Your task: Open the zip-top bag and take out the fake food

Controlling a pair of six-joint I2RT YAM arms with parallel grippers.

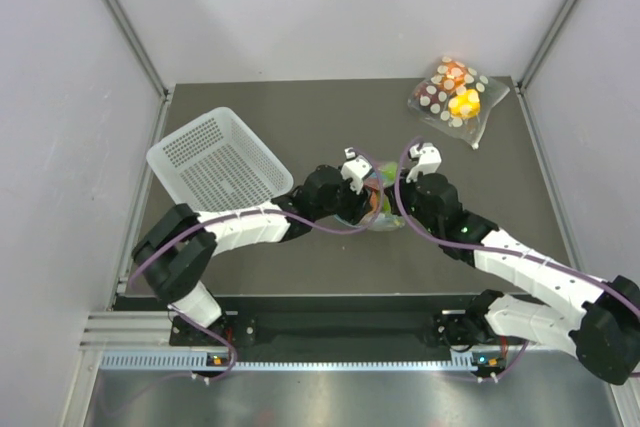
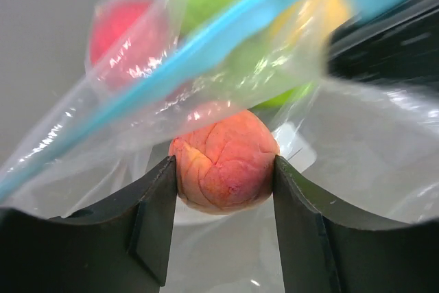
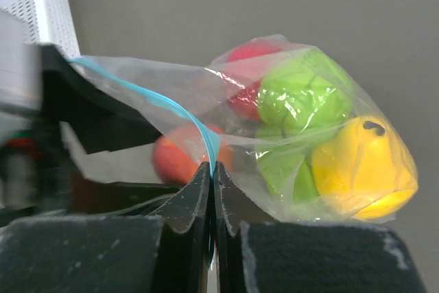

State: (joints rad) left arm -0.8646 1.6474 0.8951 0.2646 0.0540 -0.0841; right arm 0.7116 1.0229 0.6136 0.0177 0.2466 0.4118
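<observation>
A robotics lab test cell: plain white panel walls enclose a dark matte table, with a slotted aluminium rail in front.

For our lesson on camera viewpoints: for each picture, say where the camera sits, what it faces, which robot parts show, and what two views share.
Top: above and behind, looking down at the table; both arms show.
Left wrist: on the left arm, looking along its jaws, clamping a peach fruit.
Right wrist: on the right arm, looking along its jaws, shut on the bag at its blue strip.
Shared: both wrist views show the bag and fruit.
</observation>
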